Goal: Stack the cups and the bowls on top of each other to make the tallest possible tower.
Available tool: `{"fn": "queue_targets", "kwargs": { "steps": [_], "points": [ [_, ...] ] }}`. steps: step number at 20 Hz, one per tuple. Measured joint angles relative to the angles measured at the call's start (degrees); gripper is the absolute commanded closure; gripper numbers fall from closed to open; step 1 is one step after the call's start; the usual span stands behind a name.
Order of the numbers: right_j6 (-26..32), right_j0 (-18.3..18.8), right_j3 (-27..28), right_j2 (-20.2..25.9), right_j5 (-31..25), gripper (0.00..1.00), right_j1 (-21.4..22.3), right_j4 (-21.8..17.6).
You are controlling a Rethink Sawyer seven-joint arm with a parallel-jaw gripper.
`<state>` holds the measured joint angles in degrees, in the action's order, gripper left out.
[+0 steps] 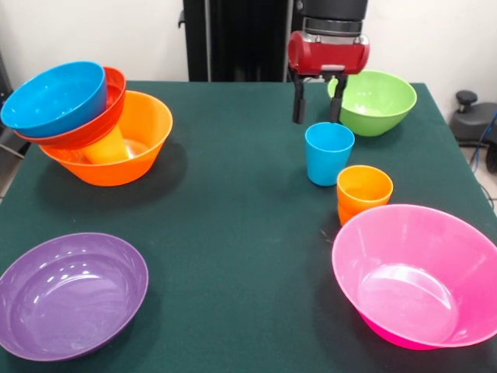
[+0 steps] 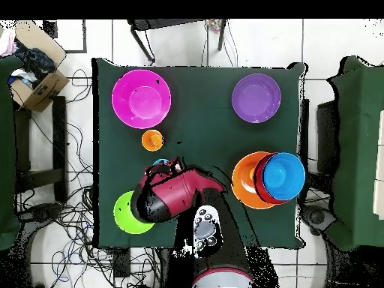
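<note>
Worktop [image 1: 233,225]: you see a dark green surface carrying every piece; places below are given from the blue cup.
Arm [image 2: 180,196]: your red and black arm comes down just behind the blue cup.
Pink bowl [image 1: 415,276]: largest piece, upright, at the front view's lower right, past the orange cup from the blue cup.
Purple bowl [image 1: 70,294]: upright and alone, well apart from the blue cup, at the front view's lower left.
Tower [image 1: 93,128]: well left of the blue cup in the front view; big orange bowl as base, red-orange bowl tilted inside it, blue bowl [image 1: 56,97] nested on top, a yellow cup [image 1: 109,146] leaning inside the base under them.
Green bowl [image 1: 374,101]: upright, near the blue cup, behind it and to the right.
Orange cup [image 1: 363,192]: upright, just beside the blue cup, touching or nearly touching the pink bowl's rim.
Blue cup [image 1: 328,153]: upright, mouth up.
Gripper [image 1: 317,116]: jaws spread wide, holding nothing, tips just above the blue cup's far rim.
</note>
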<state>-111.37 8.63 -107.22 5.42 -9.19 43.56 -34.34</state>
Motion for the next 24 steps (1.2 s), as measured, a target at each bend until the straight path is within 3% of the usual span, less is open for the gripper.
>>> {"fn": "queue_targets", "kwargs": {
  "steps": [13,24],
  "points": [
    [0.0,4.18,-11.22,0.08,1.3,0.0,3.13,0.01],
    [0.0,4.96,-15.16,2.92,1.31,0.0,3.85,0.04]
  ]
}}
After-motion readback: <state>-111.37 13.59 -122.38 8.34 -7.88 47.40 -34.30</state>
